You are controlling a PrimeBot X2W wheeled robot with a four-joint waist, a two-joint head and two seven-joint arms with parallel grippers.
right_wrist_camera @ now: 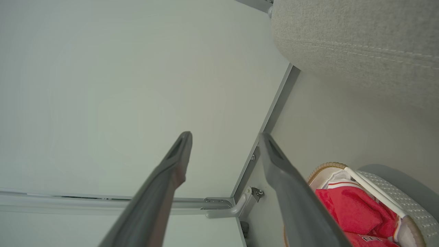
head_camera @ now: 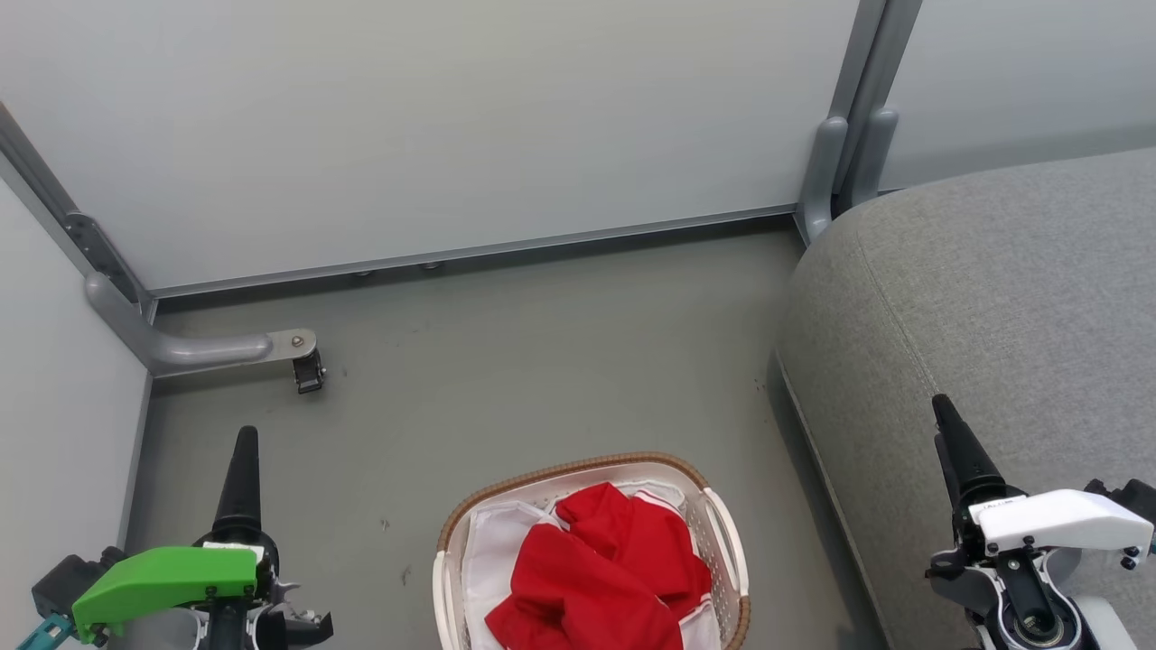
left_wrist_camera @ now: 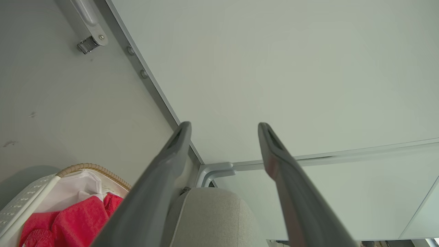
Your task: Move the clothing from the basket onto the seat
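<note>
Red clothing (head_camera: 601,578) with white stripes lies bunched in the white basket (head_camera: 727,537) with a brown woven rim, on the floor at the bottom middle of the head view. The grey seat (head_camera: 993,298) fills the right side. My left gripper (head_camera: 244,451) hovers left of the basket, well apart from it; my right gripper (head_camera: 944,415) hangs over the seat's front edge. In the left wrist view my left gripper (left_wrist_camera: 224,128) is open and holds nothing, with the clothing (left_wrist_camera: 68,219) at lower left. My right gripper (right_wrist_camera: 224,137) is open too, well apart from the clothing (right_wrist_camera: 353,212).
Pale partition walls (head_camera: 452,126) close off the back and left. A grey support foot with a caster (head_camera: 307,372) juts onto the floor at left. Bare grey floor (head_camera: 542,361) lies between the wall, the basket and the seat. A white liner (head_camera: 492,551) lines the basket.
</note>
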